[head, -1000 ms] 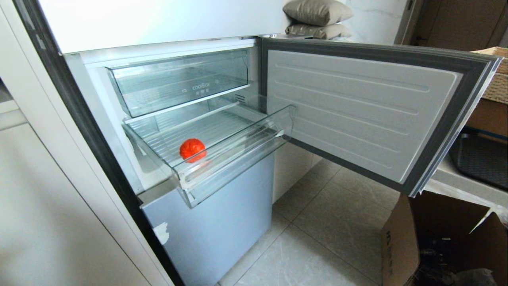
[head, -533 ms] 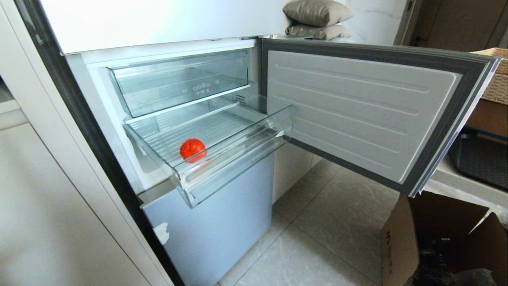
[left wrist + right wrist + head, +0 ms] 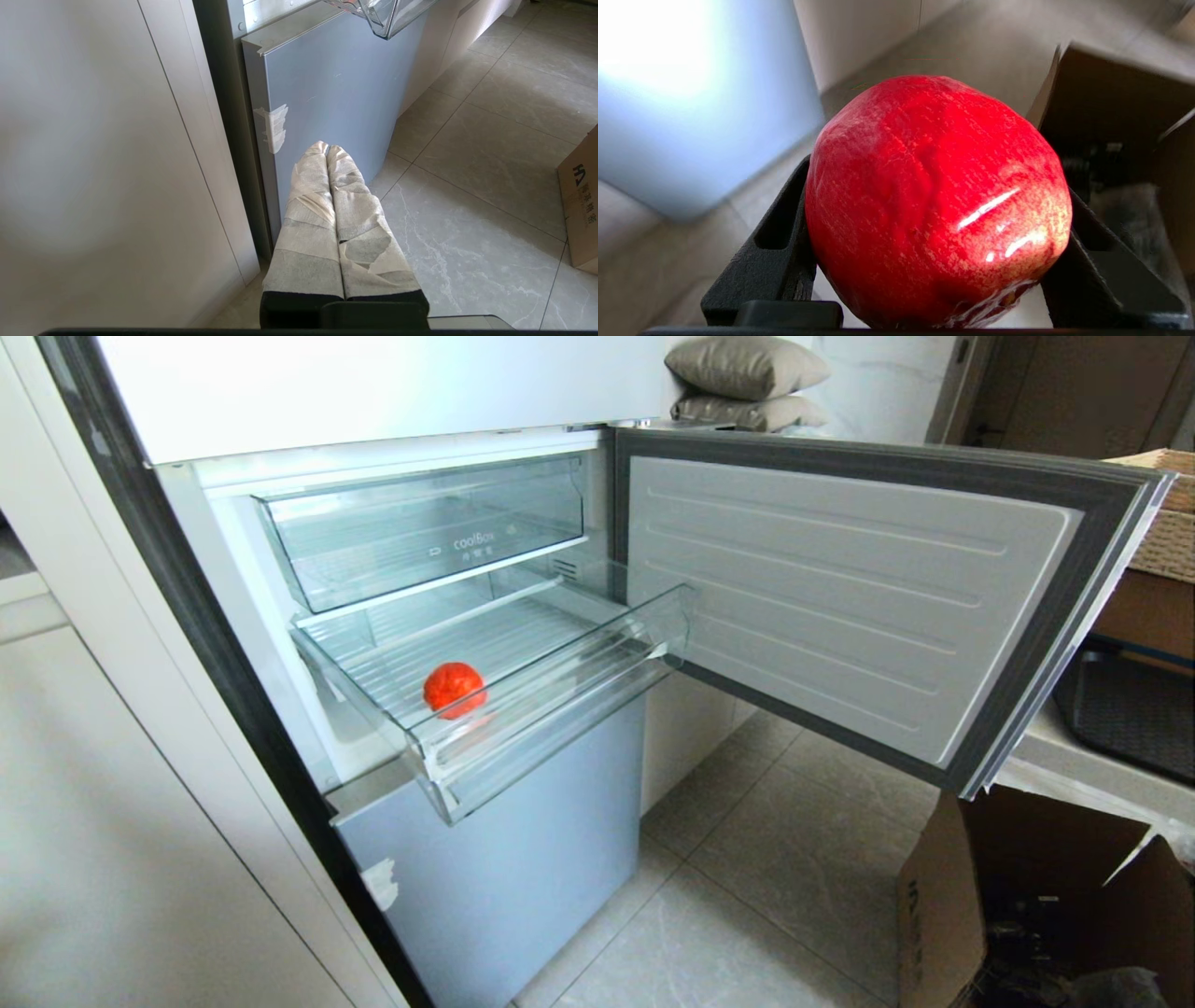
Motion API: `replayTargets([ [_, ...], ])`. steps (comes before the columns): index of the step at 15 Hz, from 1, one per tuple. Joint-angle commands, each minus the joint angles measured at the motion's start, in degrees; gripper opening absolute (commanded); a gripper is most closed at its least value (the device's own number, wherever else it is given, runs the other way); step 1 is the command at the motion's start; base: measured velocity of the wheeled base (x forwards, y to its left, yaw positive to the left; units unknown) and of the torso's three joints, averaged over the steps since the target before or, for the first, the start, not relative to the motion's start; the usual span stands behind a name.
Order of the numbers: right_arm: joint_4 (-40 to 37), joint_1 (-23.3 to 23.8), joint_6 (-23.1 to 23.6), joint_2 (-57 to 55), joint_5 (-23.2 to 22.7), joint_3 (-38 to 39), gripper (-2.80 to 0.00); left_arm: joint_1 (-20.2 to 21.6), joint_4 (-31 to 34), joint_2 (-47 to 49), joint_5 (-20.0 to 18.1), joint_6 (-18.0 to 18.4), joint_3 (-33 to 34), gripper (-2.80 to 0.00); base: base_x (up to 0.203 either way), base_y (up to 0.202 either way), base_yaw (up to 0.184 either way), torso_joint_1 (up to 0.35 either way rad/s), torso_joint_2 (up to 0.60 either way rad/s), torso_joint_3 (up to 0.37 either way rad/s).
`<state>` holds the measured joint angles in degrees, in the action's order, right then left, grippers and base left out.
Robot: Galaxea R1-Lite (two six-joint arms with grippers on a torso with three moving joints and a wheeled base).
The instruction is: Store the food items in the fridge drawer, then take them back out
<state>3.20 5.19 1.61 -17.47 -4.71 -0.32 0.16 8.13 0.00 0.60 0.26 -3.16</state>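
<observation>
Holding a red food item [image 3: 936, 200] between its jaws, the right tool [image 3: 934, 261] is well above the floor. One red-orange piece [image 3: 454, 689] already lies in the fridge drawer [image 3: 560, 686]; storing continues. Left tool [image 3: 327, 151] hangs pressed together, idle.

Red-orange food item [image 3: 454, 689] in fridge drawer [image 3: 560, 686] (pulled out).

We see one food item [image 3: 454, 689] lying in the pulled-out fridge drawer [image 3: 560, 695], below the lettered bin [image 3: 420, 527]. The open fridge door [image 3: 840, 607] stands right, a cardboard box [image 3: 943, 915] beneath it.
</observation>
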Motion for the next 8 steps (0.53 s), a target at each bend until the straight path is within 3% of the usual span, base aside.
replayTargets([
  [1,0.2,-0.4,1.1,1.6,0.4,0.4,-2.8,0.0,0.0,0.1,0.0,0.0,0.0,-2.8,0.0,0.0,0.0,0.0,0.0,0.0],
  [3,-0.2,-1.2,4.9,1.9,1.1,0.4,-2.8,0.0,0.0,0.1,0.0,0.0,0.0,-2.8,0.0,0.0,0.0,0.0,0.0,0.0],
  [5,-3.9,-5.0,10.3,4.1,1.1,0.1,-2.8,0.0,0.0,0.1,0.0,0.0,0.0,-2.8,0.0,0.0,0.0,0.0,0.0,0.0],
  [8,-3.9,-5.1,8.0,15.8,1.5,0.2,-2.8,0.0,0.0,0.1,0.0,0.0,0.0,-2.8,0.0,0.0,0.0,0.0,0.0,0.0],
])
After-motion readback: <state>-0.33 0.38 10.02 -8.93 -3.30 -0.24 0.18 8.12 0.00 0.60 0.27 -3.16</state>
